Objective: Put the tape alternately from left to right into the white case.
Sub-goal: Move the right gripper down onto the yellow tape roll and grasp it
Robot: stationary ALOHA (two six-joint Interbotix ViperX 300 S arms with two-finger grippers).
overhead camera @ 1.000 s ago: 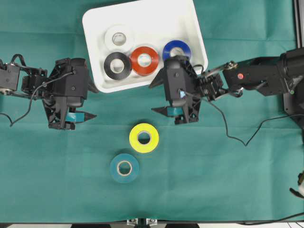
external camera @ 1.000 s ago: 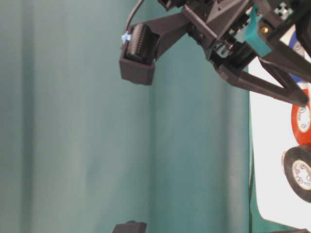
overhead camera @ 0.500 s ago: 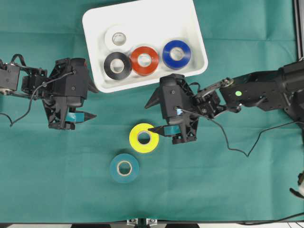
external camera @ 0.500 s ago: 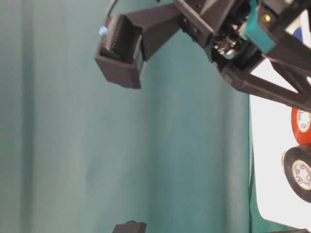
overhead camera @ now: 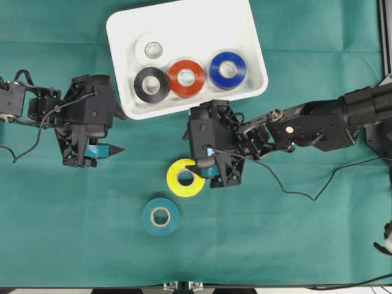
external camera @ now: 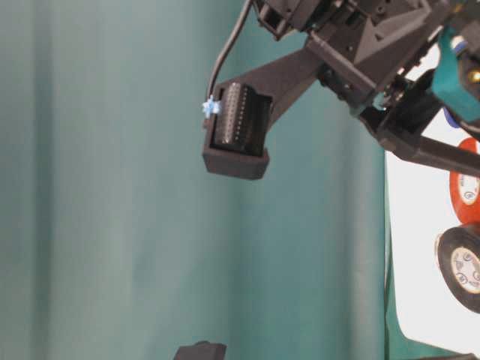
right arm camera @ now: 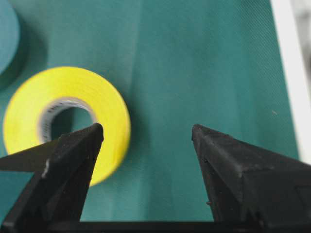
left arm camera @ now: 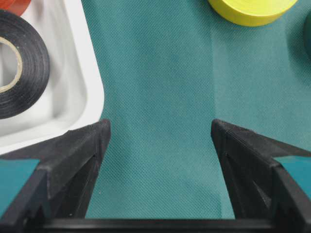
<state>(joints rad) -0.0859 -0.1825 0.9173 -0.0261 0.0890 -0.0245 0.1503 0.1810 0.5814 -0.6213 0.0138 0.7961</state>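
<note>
From the overhead view I see the white case (overhead camera: pixel 245 37) at the top center of the frame, resting on the green cloth (overhead camera: pixel 294 245). Four rolls lie flat inside it: the white roll (overhead camera: pixel 153 49) toward its upper left, the black roll (overhead camera: pixel 152 84) below that, the red roll (overhead camera: pixel 187 78) touching the black one on its right, and the blue roll (overhead camera: pixel 228 70) just beside the red.

Two rolls are outside the case. The yellow roll (overhead camera: pixel 185 177) lies on the cloth just below the middle of the frame, and the teal roll (overhead camera: pixel 160 217) sits near it, lower and to the left.

My right gripper (overhead camera: pixel 205 168) reaches in from the right edge and sits at the yellow roll's upper right. Its jaws are spread wide and hold nothing. In the right wrist view one fingertip (right arm camera: pixel 87 138) overlaps the roll's rim, close to its core, while the other finger stands over bare cloth to the right. I cannot tell whether it touches the roll.

My left gripper (overhead camera: pixel 113 150) is at the left of the overhead frame, just beside the case's lower left corner. Its jaws are partly spread over bare cloth, pinching nothing.
</note>
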